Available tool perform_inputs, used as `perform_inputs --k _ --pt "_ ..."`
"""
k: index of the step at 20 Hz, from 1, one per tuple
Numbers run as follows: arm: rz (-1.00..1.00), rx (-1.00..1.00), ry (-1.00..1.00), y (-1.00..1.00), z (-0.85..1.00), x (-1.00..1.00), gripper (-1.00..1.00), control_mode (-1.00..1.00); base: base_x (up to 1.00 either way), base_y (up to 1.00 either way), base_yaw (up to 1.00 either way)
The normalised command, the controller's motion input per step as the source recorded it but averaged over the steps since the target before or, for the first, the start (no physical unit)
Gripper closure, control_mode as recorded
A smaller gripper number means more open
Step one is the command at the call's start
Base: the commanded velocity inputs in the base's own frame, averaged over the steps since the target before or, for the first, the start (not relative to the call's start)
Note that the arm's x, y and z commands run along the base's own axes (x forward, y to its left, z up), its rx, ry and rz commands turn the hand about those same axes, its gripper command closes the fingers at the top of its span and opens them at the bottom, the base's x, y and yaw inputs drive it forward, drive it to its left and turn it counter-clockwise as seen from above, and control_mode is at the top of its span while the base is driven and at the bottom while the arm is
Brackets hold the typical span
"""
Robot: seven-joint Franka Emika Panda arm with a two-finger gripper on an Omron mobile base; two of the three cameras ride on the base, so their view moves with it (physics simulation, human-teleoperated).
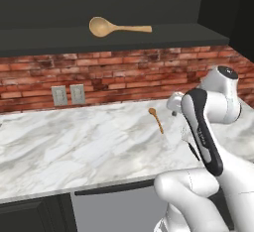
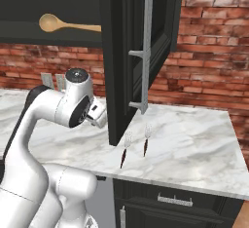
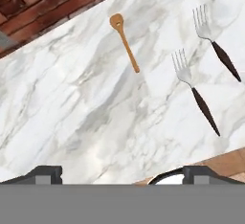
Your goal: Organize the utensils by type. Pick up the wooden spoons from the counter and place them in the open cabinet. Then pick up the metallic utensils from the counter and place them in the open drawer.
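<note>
I am holding my fingers (image 3: 122, 173) spread wide, nothing in them | big spoon (image 1: 117, 27) is lying in the open cabinet (image 1: 149, 40) (done) | small spoon (image 3: 124, 42) and two forks (image 3: 195, 90) are waiting mid-counter (image 3: 72, 103), forks nearer its front edge

Setting: a rendered home kitchen. Evidence was a white marble counter (image 1: 74, 146) with grey veins, a red brick backsplash (image 1: 114, 72) carrying two wall outlets (image 1: 68, 94), black upper cabinet (image 2: 141, 51) with bar handle, black lower cabinets (image 2: 170, 202), a wooden spoon (image 1: 116, 27) shelved, two forks (image 3: 194, 89) lying on the marble.
</note>
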Motion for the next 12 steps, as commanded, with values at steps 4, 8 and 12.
perform_inputs --k 4,8,12 --pt "-0.06 0.09 0.24 -0.28 -0.41 0.75 -1.00 -1.00 0.00 0.00 0.00" --pt "0.00 0.00 0.15 -0.13 -0.40 0.74 -1.00 -1.00 0.00 0.00 0.00" --pt "0.00 -0.03 0.02 0.00 -0.41 0.81 -1.00 -1.00 0.00 0.00 0.00"
